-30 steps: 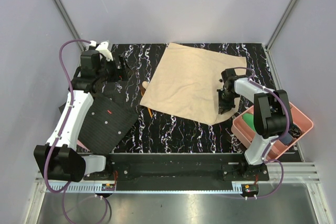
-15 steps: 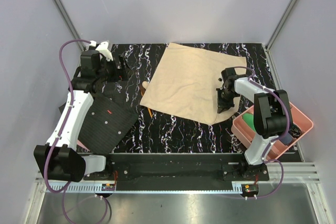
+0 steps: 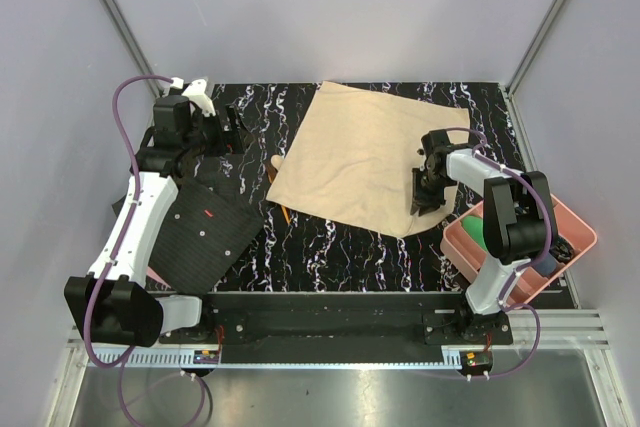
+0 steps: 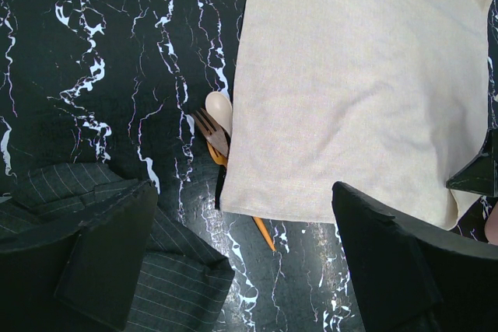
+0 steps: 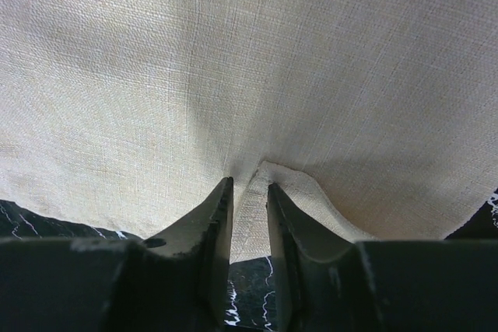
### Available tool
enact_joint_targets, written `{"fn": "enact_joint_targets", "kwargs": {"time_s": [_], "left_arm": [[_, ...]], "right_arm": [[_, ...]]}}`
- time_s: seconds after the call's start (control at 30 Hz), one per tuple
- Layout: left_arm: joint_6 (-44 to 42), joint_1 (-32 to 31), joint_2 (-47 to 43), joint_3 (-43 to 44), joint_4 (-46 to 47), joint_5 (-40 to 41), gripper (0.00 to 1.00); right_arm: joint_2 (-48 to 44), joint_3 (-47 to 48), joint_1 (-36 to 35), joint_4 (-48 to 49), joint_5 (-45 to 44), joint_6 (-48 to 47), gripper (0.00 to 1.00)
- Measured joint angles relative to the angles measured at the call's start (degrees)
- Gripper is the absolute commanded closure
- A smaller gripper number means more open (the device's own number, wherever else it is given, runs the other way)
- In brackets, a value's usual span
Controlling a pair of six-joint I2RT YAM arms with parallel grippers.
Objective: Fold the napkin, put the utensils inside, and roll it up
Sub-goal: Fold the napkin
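Beige cloth, the napkin (image 3: 360, 152), lies flat and unfolded on the black marbled table (image 3: 330, 247), seen from above. The right tool (image 3: 424, 199) is down on its right edge, close to the near corner. The left tool (image 3: 226, 133) hovers off the cloth's left side. A black dotted mat (image 3: 200, 232) lies beneath the left arm, and a pink tray (image 3: 578, 230) sits at the table's right edge.

Left wrist view: that tool gapes wide and holds nothing. The utensils, a pale spoon (image 4: 220, 106) and an orange stick (image 4: 263, 232), lie half tucked under the napkin's left edge, so folding may drag them.

Right wrist view: the fingers (image 5: 214, 223) stand a narrow gap apart around a raised pleat. Whether they pinch it cannot be told. A clean fold likely needs a firmer, deeper bite before lifting.
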State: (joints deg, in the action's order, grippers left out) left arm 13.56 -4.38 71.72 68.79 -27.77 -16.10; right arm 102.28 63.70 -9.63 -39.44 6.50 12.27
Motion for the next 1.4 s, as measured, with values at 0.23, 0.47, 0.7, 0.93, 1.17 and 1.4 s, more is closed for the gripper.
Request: {"fn": "enact_joint_targets", "kwargs": {"time_s": [0.23,0.47,0.7,0.93,1.17,1.4], "left_arm": [[0.00,0.00,0.00,0.00,0.00,0.00,0.03],[0.00,0.00,0.00,0.00,0.00,-0.02,0.03],[0.00,0.00,0.00,0.00,0.00,0.00,0.03],[0.20,0.00,0.00,0.00,0.00,-0.07,0.03],[0.39,0.00,0.00,0.00,0.00,-0.17,0.03],[0.39,0.00,0.00,0.00,0.00,-0.17,0.03]], "right_arm": [[-0.04,-0.63,0.00,0.92,-1.51,0.39,0.77],[-0.11,-0.92,0.00,1.07,-2.47,0.61,1.00],[-0.42,-0.94,0.00,1.07,-2.32,0.42,1.00],[-5.33,0.70,0.00,-0.20,-1.29,0.66,1.00],[-4.35,7.43,0.00,-0.26,-1.18,0.35,1.00],[5.90,18.62,-0.33,1.14,-0.79,0.20,1.00]]}}
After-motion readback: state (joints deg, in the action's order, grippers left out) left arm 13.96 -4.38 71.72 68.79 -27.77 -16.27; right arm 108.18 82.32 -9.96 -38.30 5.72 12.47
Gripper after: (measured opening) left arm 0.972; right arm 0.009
